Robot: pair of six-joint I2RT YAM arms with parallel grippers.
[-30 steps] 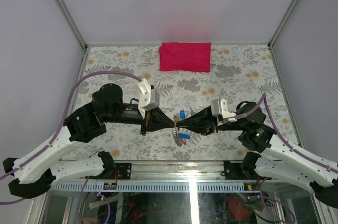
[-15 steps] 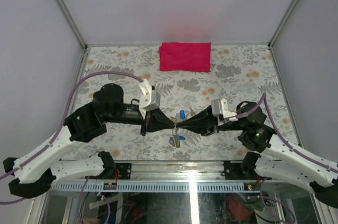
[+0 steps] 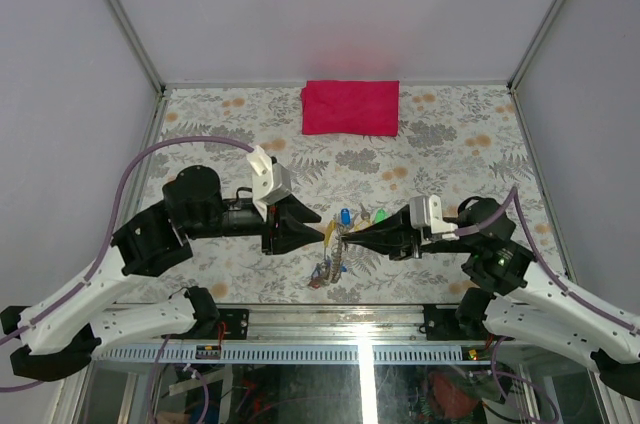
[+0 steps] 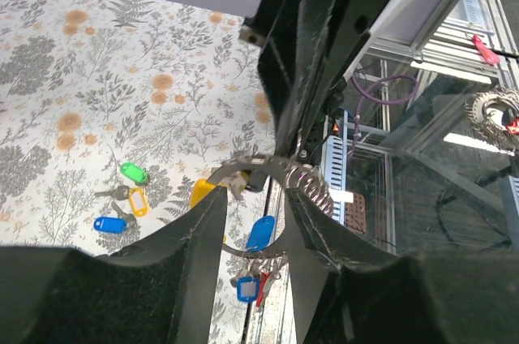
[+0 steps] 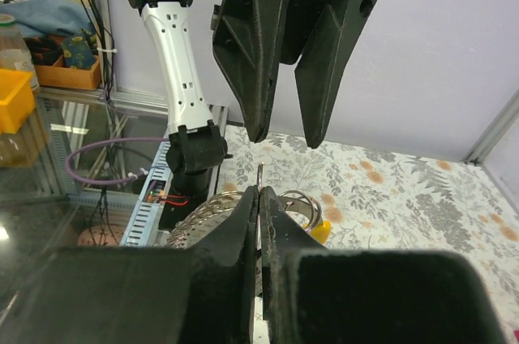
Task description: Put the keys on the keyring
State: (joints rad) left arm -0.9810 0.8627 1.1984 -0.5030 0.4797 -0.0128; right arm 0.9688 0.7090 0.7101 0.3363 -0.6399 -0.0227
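Floral desk [image 3: 200,124] below, both arms meet midair: right end effector [image 5: 259,198] pinches the keyring [image 4: 280,169] shut, left end effector [image 4: 255,214] open beside it. Threading is underway; loose keys [image 3: 362,216] at 12 o'clock need fetching next.

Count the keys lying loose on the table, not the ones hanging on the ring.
3, clustered together on the table: the green-tagged key, the yellow-tagged key and the blue-tagged key. Others may be hidden.
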